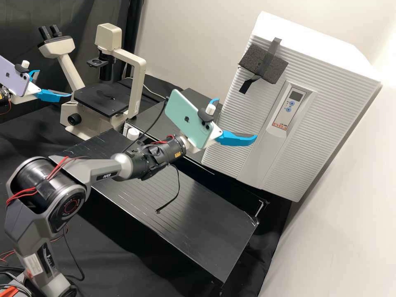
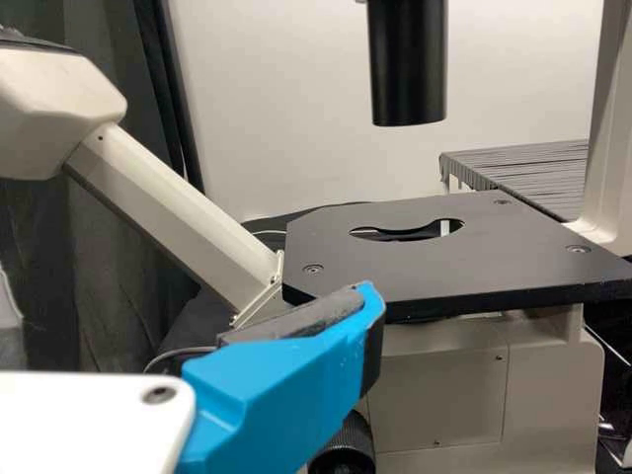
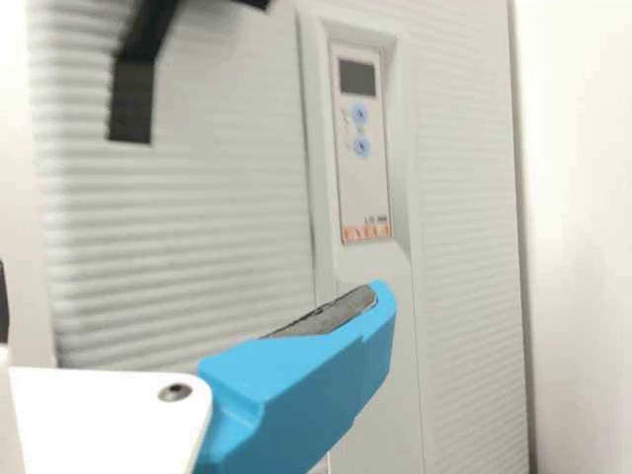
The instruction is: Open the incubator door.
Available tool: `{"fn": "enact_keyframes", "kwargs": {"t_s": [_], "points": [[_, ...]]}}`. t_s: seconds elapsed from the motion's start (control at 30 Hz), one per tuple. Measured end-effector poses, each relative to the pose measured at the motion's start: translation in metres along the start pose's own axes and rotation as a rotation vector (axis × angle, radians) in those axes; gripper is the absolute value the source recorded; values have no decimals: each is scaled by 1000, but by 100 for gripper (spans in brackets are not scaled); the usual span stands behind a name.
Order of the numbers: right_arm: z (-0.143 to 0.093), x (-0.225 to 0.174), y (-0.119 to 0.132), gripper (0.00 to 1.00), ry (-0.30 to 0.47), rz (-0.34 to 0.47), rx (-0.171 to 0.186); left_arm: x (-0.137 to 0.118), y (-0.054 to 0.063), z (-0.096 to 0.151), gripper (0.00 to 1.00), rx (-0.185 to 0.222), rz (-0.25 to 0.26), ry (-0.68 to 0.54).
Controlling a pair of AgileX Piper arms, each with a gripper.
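The white incubator (image 1: 231, 123) stands at the back right with its ribbed front door shut. A dark foam block (image 1: 264, 64) is fixed to the door's upper part with black straps. My right gripper (image 1: 237, 118) is in front of the door, lower than the foam, its fingers apart and nothing between them. In the right wrist view, one blue finger of the right gripper (image 3: 188, 296) shows before the door (image 3: 197, 207), with a black strap (image 3: 131, 99) above. At the far left, my left gripper (image 1: 55, 83) is open beside the microscope; the left wrist view shows one finger of the left gripper (image 2: 188, 306).
A cream microscope (image 1: 132, 90) with a black stage (image 1: 101, 99) stands at the back left. Below the right arm lies a black bench panel (image 1: 206, 231). The control panel (image 1: 287, 108) is on the incubator's front, and a white wall (image 1: 350, 206) runs along its right side.
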Motion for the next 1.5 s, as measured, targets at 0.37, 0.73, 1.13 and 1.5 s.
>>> {"fn": "enact_keyframes", "kwargs": {"t_s": [0.37, 0.73, 1.13, 1.5], "points": [[-44, -13, -4, 100, 62, -1, -85, 0, 0, 0, 100, 0, 0, 0], [-36, -4, -10, 100, 1, 6, -93, 0, 0, 0, 100, 0, 0, 0], [-26, 9, -12, 100, -34, 18, -112, 0, 0, 0, 100, 0, 0, 0], [-18, 12, -8, 100, -79, 36, -92, 0, 0, 0, 100, 0, 0, 0]]}}
